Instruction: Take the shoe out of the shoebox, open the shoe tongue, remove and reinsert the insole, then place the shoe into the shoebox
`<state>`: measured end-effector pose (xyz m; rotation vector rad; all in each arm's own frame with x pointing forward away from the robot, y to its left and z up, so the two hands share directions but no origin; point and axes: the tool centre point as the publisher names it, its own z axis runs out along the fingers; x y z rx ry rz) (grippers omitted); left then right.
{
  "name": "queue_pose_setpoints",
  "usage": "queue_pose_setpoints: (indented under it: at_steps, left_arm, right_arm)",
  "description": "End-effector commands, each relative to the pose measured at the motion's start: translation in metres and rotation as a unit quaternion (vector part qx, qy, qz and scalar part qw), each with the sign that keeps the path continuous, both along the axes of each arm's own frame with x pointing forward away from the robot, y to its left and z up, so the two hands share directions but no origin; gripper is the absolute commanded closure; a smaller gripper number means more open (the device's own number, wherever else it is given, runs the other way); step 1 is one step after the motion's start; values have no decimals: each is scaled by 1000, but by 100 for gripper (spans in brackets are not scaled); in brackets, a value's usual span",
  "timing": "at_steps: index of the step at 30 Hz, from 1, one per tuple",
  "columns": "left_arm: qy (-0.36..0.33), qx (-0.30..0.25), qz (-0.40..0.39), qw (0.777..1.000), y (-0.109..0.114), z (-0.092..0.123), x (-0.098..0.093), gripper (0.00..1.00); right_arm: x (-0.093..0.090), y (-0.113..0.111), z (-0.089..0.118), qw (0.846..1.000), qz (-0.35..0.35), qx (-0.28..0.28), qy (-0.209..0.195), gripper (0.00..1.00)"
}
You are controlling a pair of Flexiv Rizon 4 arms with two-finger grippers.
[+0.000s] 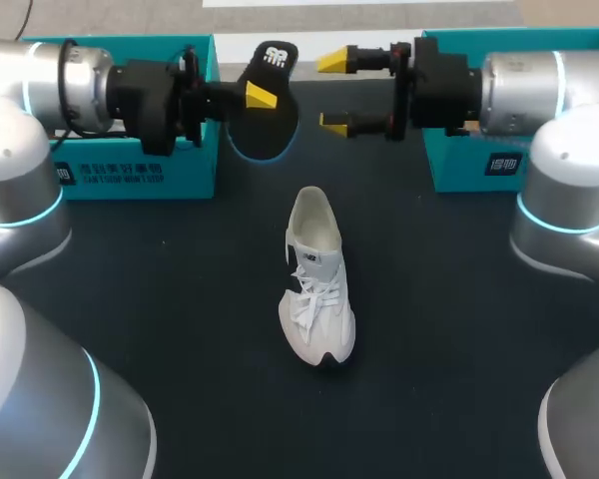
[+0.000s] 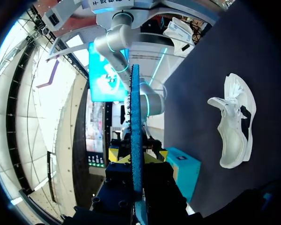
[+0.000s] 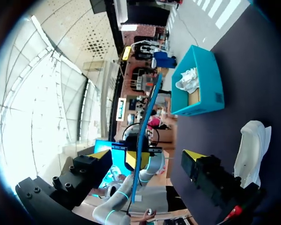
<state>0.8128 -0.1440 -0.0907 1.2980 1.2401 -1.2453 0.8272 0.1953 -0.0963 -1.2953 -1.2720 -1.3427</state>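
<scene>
Shoe [image 1: 317, 289] lies midway on the bench [image 1: 180, 329], long axis running near to far, well short of the 2 claws. Beyond it the left claw [image 1: 255, 97] pinches the insole [image 1: 270, 130] aloft; the right claw [image 1: 339, 92] gapes empty just beside it.

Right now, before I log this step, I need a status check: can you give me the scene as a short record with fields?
insole: out of the shoe, held above the table by the left hand
left hand: shut on the insole
right hand: open, empty, facing the insole
shoe: on its sole, mid-table, untouched
boxes: left teal box, right teal box, at the far side
</scene>
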Motion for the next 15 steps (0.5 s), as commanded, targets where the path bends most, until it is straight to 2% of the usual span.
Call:
queue_pose_setpoints:
  at_steps: [1, 6, 8, 15]
  left_arm:
    - [-3, -6, -2, 1000, 7, 5, -9, 100]
    - [-2, -12, -14, 1000, 5, 7, -11, 100]
    - [-10, 6, 5, 1000, 2, 6, -9, 100]
    - [-10, 6, 5, 1000, 2, 6, -9, 100]
  right_arm:
    - [-18, -36, 7, 1000, -7, -4, -6, 0]
    - [-24, -53, 12, 1000, 7, -17, -13, 0]
    - [-24, -53, 12, 1000, 7, -17, -13, 0]
    - [-24, -53, 12, 1000, 7, -17, -13, 0]
